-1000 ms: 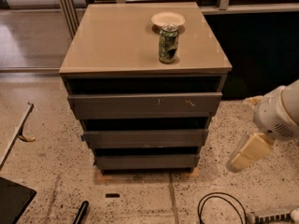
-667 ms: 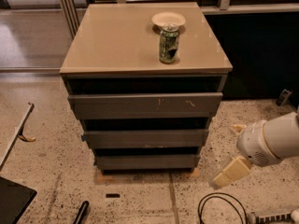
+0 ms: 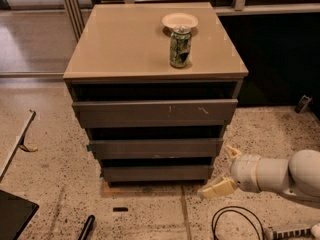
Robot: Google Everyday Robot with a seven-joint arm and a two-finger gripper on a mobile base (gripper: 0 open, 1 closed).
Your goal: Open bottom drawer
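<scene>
The bottom drawer (image 3: 157, 173) is sitting lowest in the stack, just above the floor, its plain dark front looking fully pushed in. Nothing is touching it yet. Just off its right end the gripper (image 3: 226, 170) is hanging low, its two pale fingers (image 3: 218, 188) spread wide with nothing between them, one pointing up, the other angling down toward the floor.

And that is the change: a second ago the gripper was well out to the right and higher, and now it is closing in leftward and dropping to the bottom drawer's level. I'm reading this as the approach. The pull itself is not yet begun, and with no handle showing, it will likely need an edge to catch.

Above, the middle drawer (image 3: 155, 148) and the scratched top drawer (image 3: 155, 113) are looking undisturbed. Up on the tabletop (image 3: 120, 44) a green can (image 3: 180, 46) is standing upright before a small white bowl (image 3: 179, 20).
</scene>
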